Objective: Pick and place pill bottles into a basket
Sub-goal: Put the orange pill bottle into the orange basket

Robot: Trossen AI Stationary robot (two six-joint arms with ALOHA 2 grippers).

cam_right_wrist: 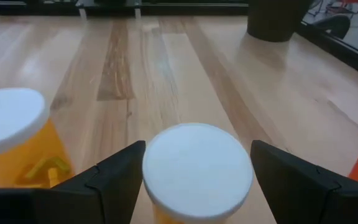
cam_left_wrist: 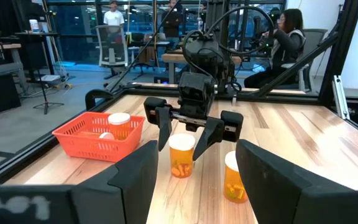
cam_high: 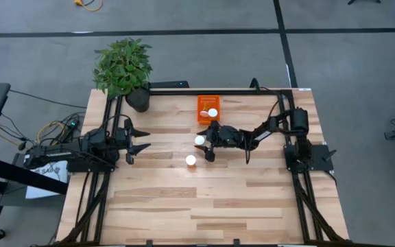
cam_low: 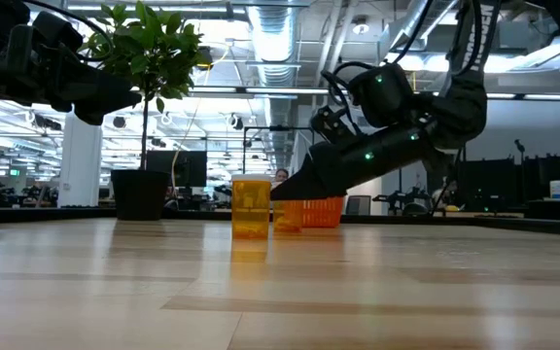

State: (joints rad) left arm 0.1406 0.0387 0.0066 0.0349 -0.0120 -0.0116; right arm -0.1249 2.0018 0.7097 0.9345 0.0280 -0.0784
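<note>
My right gripper (cam_high: 203, 142) is open at mid-table, its fingers (cam_right_wrist: 114, 183) standing on either side of an upright pill bottle (cam_right_wrist: 197, 171) with a white cap; a gap shows on both sides. The left wrist view shows the same bottle (cam_left_wrist: 181, 155) between the fingers. A second bottle (cam_high: 191, 160) stands on the table just nearer the front edge. The orange basket (cam_high: 207, 103) sits at the far edge and holds two bottles (cam_left_wrist: 119, 124). My left gripper (cam_high: 145, 138) is open and empty at the table's left.
A potted plant (cam_high: 123, 68) in a dark pot stands at the far left corner. Black frame rails run along the table's left, right and far edges. People sit and stand in the room beyond the table's right side (cam_left_wrist: 284, 37).
</note>
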